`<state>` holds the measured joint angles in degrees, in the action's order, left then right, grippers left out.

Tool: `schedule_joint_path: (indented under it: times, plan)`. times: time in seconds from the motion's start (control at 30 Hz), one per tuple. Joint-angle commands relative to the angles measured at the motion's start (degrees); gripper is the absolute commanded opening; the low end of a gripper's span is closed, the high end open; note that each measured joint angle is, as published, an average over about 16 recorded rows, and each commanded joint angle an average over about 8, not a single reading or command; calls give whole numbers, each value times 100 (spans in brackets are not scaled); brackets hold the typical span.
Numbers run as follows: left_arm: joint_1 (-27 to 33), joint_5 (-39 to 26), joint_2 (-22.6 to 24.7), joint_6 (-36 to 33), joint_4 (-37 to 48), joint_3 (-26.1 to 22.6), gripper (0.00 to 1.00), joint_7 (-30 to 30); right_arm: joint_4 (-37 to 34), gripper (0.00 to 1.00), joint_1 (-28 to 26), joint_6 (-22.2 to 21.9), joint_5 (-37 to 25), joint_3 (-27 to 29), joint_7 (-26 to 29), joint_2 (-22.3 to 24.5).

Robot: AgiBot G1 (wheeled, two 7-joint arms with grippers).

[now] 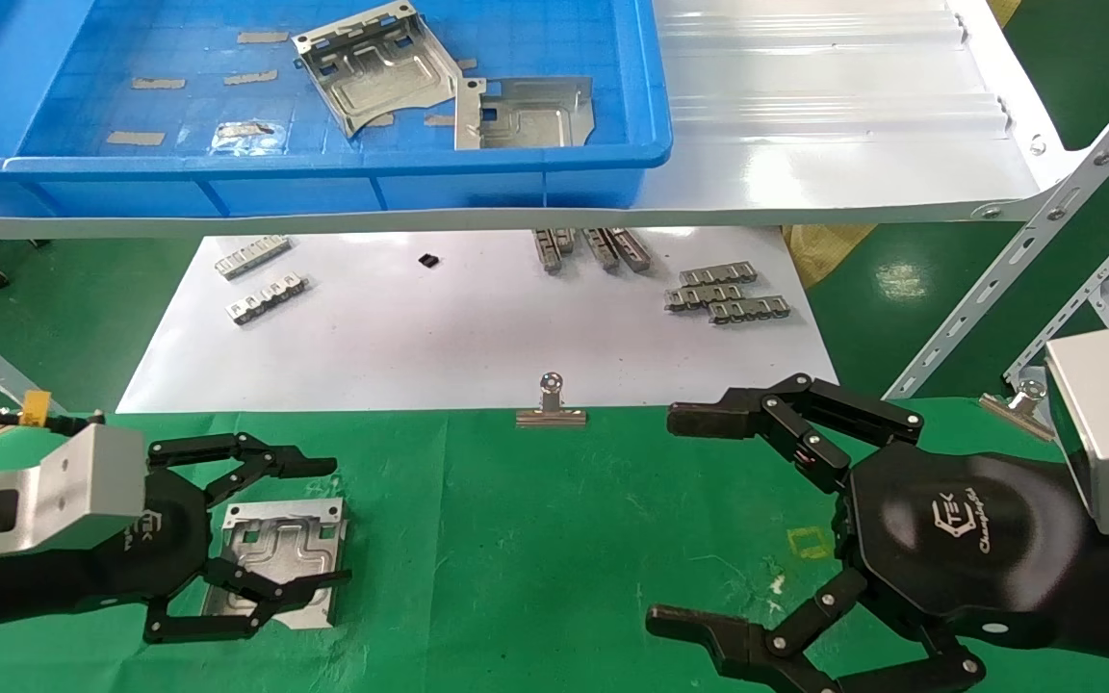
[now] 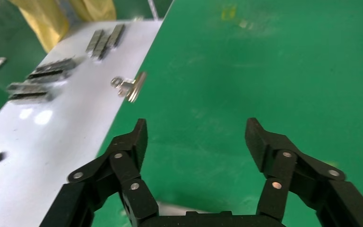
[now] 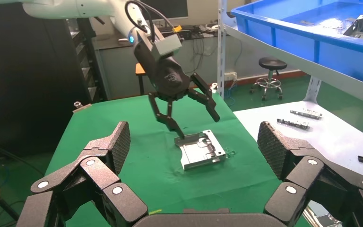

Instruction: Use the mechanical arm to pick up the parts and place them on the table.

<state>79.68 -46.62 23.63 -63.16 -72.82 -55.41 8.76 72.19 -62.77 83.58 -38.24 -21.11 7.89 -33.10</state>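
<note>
One part down on the green worktop (image 1: 535, 539), two left in the blue bin (image 1: 227, 183).

Left claw (image 1: 295, 525) hangs spread above the placed part (image 1: 280, 558); right claw (image 1: 699, 520) gapes empty. Binned parts (image 1: 376, 67) look stiff, light, slick, sharp-rimmed; the bent rim seems best pinched.

The left arm reached in from nine o'clock in the head view, its silver box wrist leading a glossy black body. The left tool (image 1: 299, 525) hung with its jointed fingers spread wide, one fingertip (image 1: 309, 467) toward twelve o'clock and the other toward six; in the right wrist view this tool (image 3: 194, 120) pointed downward and sat raised above the bench (image 1: 554, 539). The right arm came in from three o'clock, wrist box at the edge. The right tool (image 1: 684, 525) also gaped, fingers far apart and level over the bench.
</note>
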Motion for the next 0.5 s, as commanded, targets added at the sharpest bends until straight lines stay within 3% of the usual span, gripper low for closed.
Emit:
schedule_joint_path:
  times: [0.03,0.5]
  plan:
    - [-43,330,-2,-197,138,49,100,-62,0,100,1,0,0,0,0,0]
    - [-116,247,58,-228,83,226,100,-126,-1,100,1,0,1,0,-1,0]
